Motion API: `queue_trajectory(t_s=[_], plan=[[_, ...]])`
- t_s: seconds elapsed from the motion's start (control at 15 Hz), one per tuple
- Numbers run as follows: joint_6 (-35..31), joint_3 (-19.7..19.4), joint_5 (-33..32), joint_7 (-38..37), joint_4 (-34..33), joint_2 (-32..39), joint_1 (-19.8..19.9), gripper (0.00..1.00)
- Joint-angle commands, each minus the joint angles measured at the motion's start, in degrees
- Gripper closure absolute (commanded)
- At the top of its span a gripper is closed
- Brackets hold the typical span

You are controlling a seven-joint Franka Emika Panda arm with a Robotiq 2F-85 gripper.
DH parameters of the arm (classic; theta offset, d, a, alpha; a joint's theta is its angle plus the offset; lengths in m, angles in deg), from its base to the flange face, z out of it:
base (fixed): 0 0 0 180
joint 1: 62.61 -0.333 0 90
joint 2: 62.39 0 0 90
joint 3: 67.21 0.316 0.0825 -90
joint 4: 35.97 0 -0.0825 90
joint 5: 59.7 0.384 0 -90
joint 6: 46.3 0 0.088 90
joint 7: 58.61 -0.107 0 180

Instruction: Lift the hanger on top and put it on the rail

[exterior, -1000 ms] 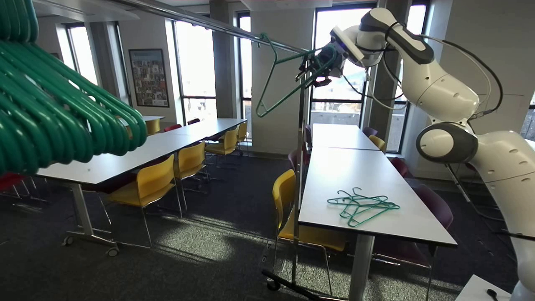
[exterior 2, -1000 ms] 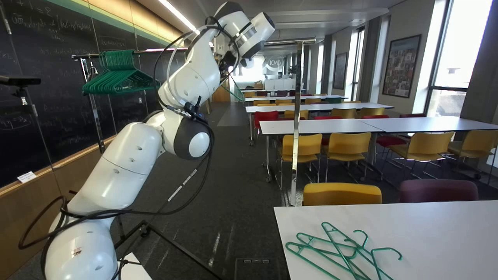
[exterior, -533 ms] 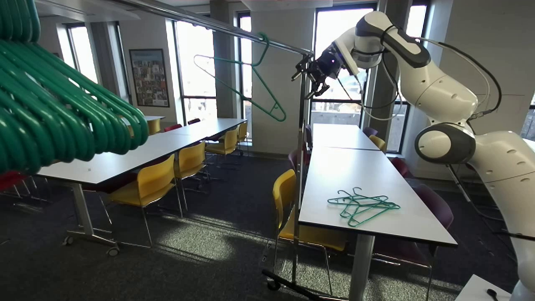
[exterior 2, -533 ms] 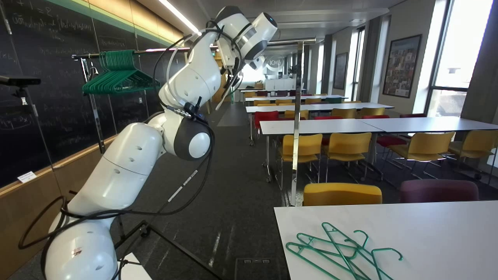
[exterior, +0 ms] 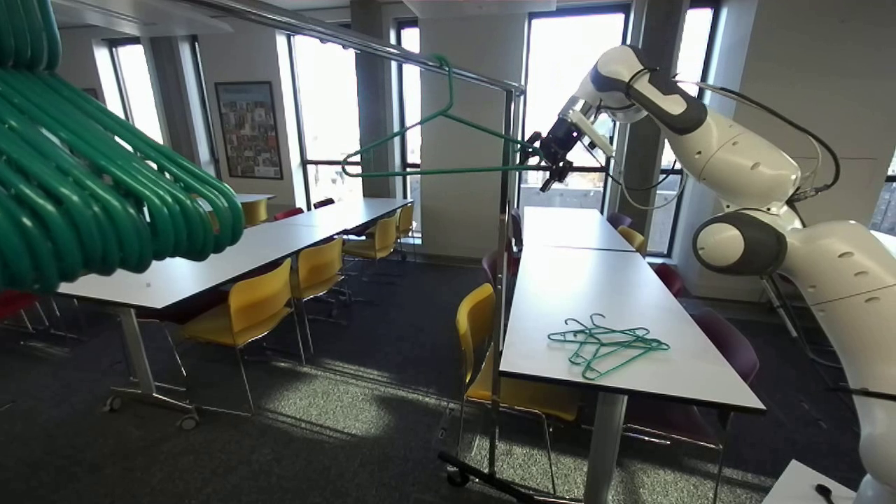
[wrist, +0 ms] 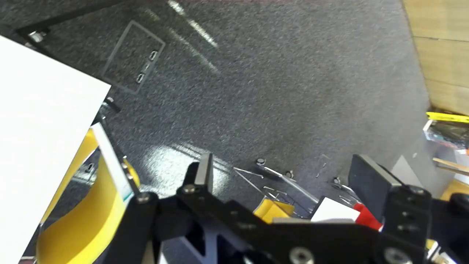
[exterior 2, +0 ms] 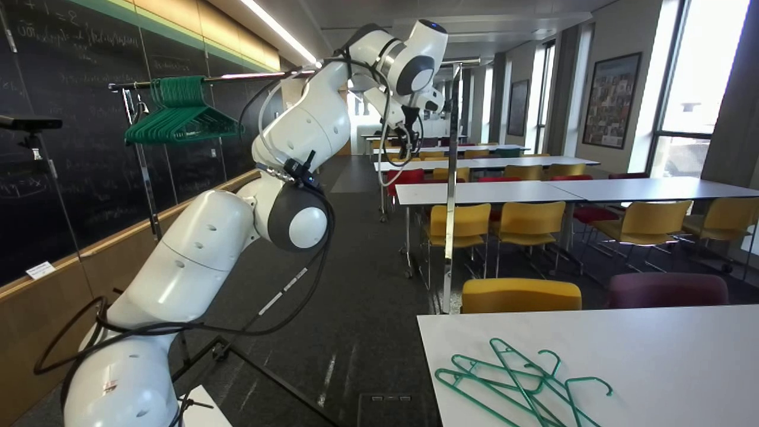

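Observation:
A green hanger (exterior: 450, 91) hangs by its hook from the silver rail (exterior: 336, 35), near the rail's end, in an exterior view. Behind the arm it is hidden in an exterior view where the rail (exterior 2: 462, 61) also shows. My gripper (exterior: 535, 164) is just below the rail, at the hanger's near end. That end overlaps the gripper in the picture; whether they touch I cannot tell. In the wrist view the gripper (wrist: 282, 161) stands wide open with nothing between its fingers. Several loose green hangers (exterior: 654, 344) lie on the white table below.
A tight bunch of green hangers (exterior 2: 184, 124) fills the far part of the rail, away from the arm. The rack's upright pole (exterior 2: 452, 207) stands close to the arm. Yellow chairs (exterior: 479, 322) and a white table (exterior: 560, 280) are beneath.
My gripper has let go of the hanger, opened, and moved down and away from the rail. Hanging freely from its hook, the hanger has swung and turned.

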State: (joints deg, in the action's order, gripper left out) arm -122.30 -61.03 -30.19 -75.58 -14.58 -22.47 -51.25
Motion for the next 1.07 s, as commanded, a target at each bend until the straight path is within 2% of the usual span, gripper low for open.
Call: queue_trajectory(t_s=[0.0,0.2,0.33,0.73,0.87,0.93,1.0], plan=[[0.9,-1.8,-9.3,8.1,-0.5,0.3,-0.4,0.00],[0.5,-3.7,-17.0,15.1,-0.9,1.6,-1.3,0.00],[1.0,-4.1,-20.0,19.7,-0.7,2.4,-1.2,0.00],[3.0,-3.1,-20.9,27.3,-0.7,4.6,-0.3,0.00],[5.9,-2.4,-19.7,26.3,-0.1,4.5,0.3,0.00],[3.6,-2.9,-20.3,25.0,-0.9,5.5,-0.6,0.00],[4.6,-2.9,-20.3,25.0,-0.9,5.5,-0.6,0.00]])
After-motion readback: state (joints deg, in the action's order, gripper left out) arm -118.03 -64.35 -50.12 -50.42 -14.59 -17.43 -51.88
